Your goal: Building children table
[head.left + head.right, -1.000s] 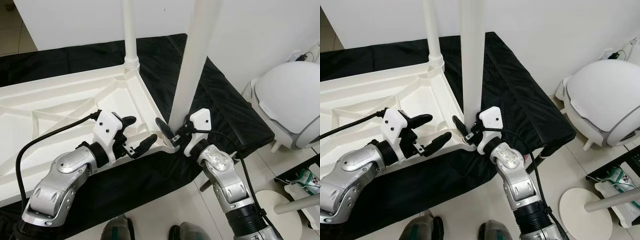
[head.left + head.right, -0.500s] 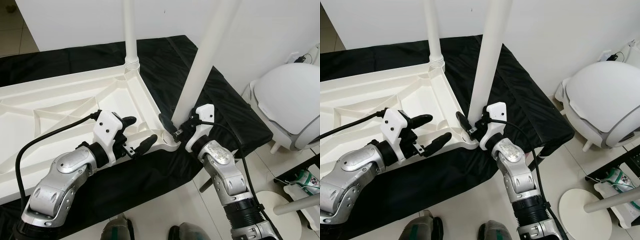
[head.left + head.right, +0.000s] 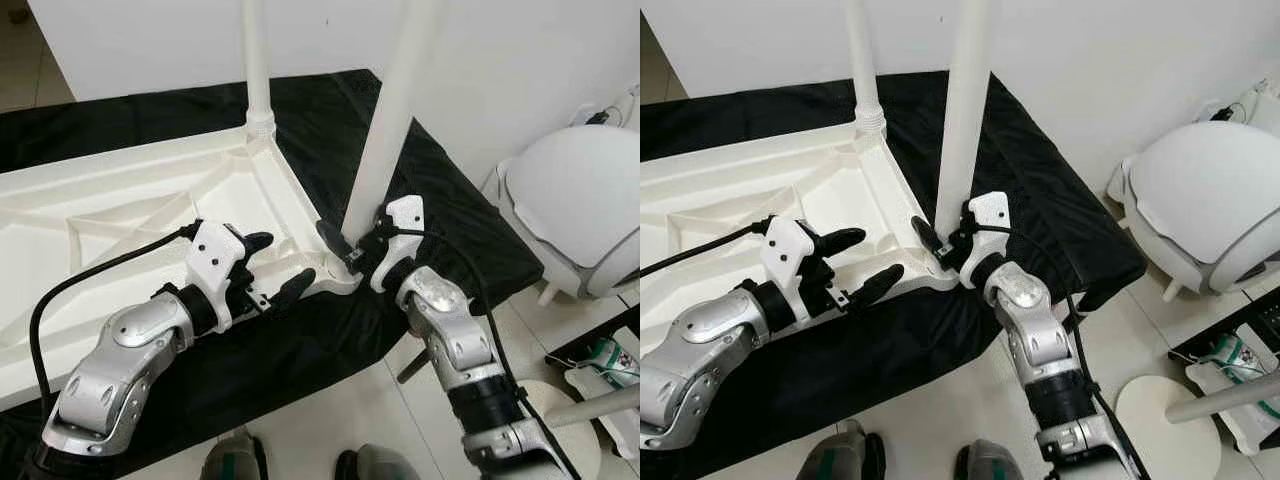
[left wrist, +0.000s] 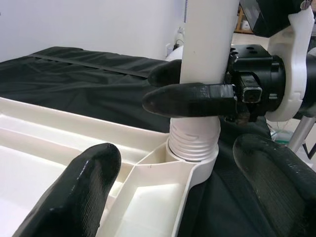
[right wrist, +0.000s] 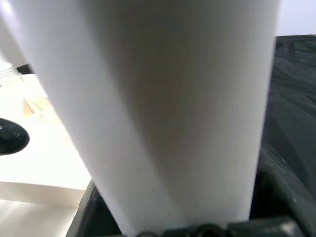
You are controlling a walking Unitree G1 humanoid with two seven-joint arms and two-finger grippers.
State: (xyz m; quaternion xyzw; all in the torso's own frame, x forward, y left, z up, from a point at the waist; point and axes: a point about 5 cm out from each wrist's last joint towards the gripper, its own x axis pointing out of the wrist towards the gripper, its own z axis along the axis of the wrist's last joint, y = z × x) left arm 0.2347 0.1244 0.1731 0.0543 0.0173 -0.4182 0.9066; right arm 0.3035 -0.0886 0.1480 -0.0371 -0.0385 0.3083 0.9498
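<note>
A white plastic table top (image 3: pixel 120 220) lies upside down on a black cloth. One white leg (image 3: pixel 256 60) stands in its far corner socket. My right gripper (image 3: pixel 352 240) is shut on a second white leg (image 3: pixel 385 130) just above the near right corner. In the left wrist view that leg's threaded end (image 4: pixel 194 143) sits in the corner socket (image 4: pixel 197 165). My left gripper (image 3: pixel 283 260) is open, with its fingers (image 4: pixel 74 192) on either side of the table top's near edge, a little left of that corner.
The black cloth (image 3: pixel 450 220) covers a low platform that ends just right of the corner. A white domed object (image 3: pixel 580 200) stands on the floor at the right, with a round white base (image 3: pixel 570 440) near it. A white wall rises behind.
The held leg leaned to the right half a second ago and now stands closer to upright in the corner socket. The left gripper has stayed open in the same place.
</note>
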